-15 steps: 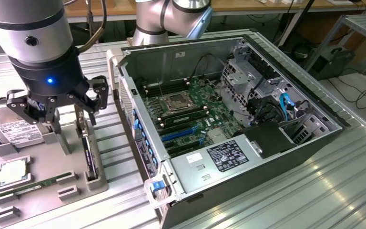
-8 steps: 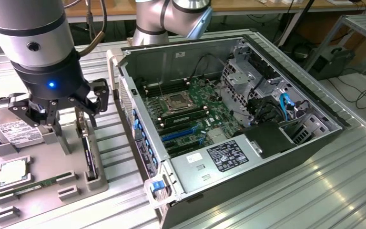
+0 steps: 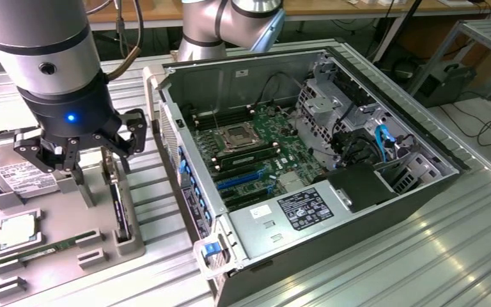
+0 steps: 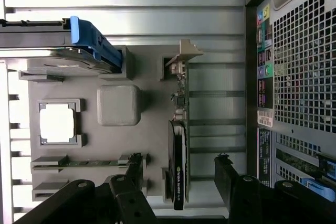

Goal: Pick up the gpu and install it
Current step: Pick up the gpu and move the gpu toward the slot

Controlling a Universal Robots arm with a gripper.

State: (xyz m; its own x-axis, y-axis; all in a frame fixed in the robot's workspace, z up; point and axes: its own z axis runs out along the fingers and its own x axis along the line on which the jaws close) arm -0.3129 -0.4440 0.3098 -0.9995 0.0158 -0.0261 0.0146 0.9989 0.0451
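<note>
The gpu (image 3: 120, 214) stands on edge in a slot of the grey parts tray (image 3: 100, 246), on the exterior view's left. The wrist view shows it edge-on: the gpu (image 4: 179, 145) with black fan shroud, green card and silver end bracket (image 4: 184, 52). My gripper (image 3: 92, 163) hangs just above it and is open. In the wrist view my gripper (image 4: 178, 165) has one black fingertip on each side of the card, both clear of it. Nothing is held.
The tray also holds a hard drive (image 3: 20, 176) in a blue-handled caddy (image 4: 86, 38), a processor (image 4: 56, 123) and a memory stick (image 4: 84, 162). The open computer case (image 3: 433, 185) lies beside the tray, its motherboard (image 3: 254, 150) and blue card slots (image 3: 237, 182) exposed.
</note>
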